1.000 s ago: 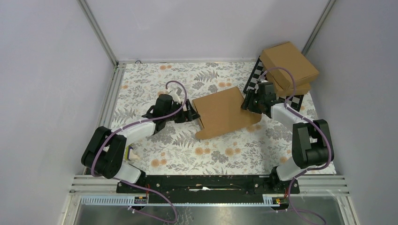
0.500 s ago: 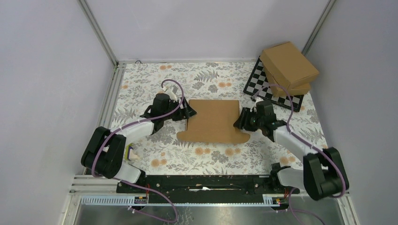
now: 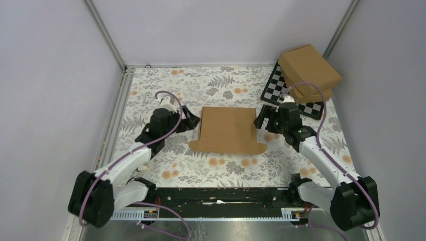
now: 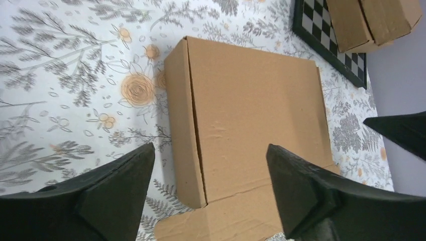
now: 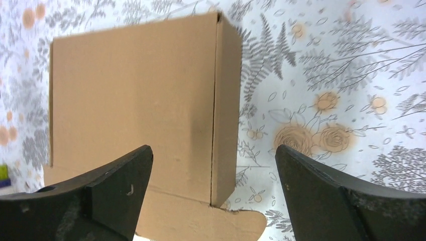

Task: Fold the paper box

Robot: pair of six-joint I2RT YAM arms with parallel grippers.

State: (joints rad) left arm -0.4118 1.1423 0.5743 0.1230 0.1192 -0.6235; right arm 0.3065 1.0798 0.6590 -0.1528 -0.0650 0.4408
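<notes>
The paper box point(image 3: 227, 129) is plain brown cardboard, folded shut into a shallow rectangle, with a flat flap sticking out along its near edge. It rests on the floral mat in the middle. My left gripper point(image 3: 187, 116) is open and empty just left of the box, apart from it. My right gripper point(image 3: 262, 119) is open and empty just right of the box. The left wrist view shows the box point(image 4: 251, 110) between and beyond the open left gripper point(image 4: 211, 188). The right wrist view shows the box point(image 5: 135, 100) with the open right gripper point(image 5: 213, 188) around its right side wall.
Two ready-made cardboard boxes point(image 3: 309, 70) are stacked at the back right on a black-and-white checkerboard point(image 3: 281, 88). Grey walls and a metal frame close the cell at the back and both sides. The arm bases stand along the near rail point(image 3: 216, 193).
The box went from turned at an angle to lying square on the mat. Both grippers let go of it and drew back a little to either side.
</notes>
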